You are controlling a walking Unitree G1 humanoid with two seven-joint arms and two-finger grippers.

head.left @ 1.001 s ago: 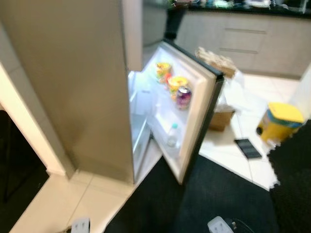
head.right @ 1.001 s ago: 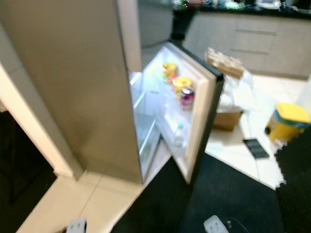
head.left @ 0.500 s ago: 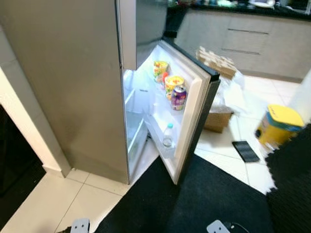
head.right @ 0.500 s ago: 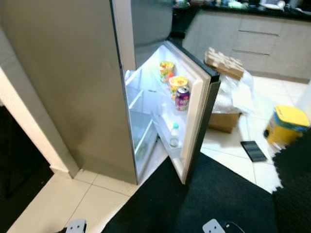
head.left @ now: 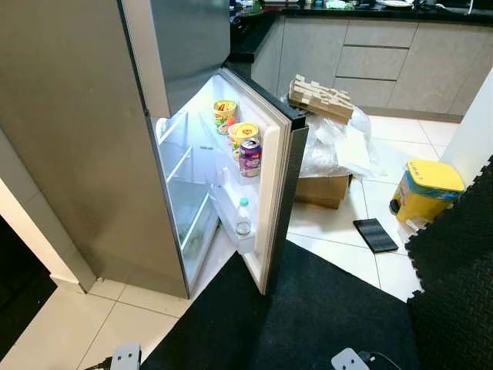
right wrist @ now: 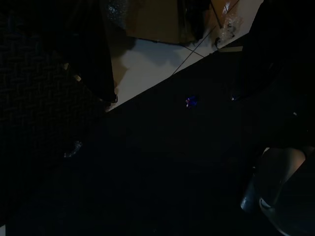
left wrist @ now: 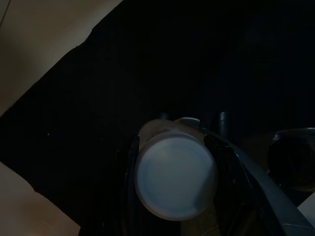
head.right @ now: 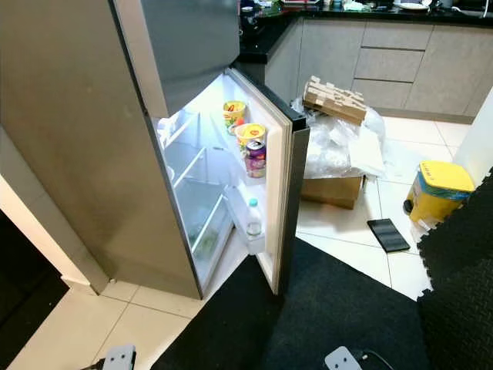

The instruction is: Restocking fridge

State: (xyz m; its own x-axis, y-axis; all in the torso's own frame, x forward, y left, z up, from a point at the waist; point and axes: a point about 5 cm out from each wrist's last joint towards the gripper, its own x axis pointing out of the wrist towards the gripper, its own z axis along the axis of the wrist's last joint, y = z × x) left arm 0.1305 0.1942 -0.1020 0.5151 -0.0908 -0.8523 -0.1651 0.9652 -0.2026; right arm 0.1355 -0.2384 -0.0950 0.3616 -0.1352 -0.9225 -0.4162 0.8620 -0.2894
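Fridge [head.left: 92,154] stands ahead of left gripper [left wrist: 172,191], well apart, door [head.left: 266,166] open. Near: gripper clamped on white-capped bottle [left wrist: 174,174], low over black mat [head.left: 308,324]. Right gripper – cannot tell. Farther: door shelves already hold cups [head.left: 245,132], can [head.left: 249,157], water bottle [head.left: 243,218] – held bottle not yet stocked.

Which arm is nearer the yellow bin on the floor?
Right. The yellow bin stands ahead and to the right of the right arm; the left arm hangs farther across, before the fridge, its left tool holding a white-lidded container.
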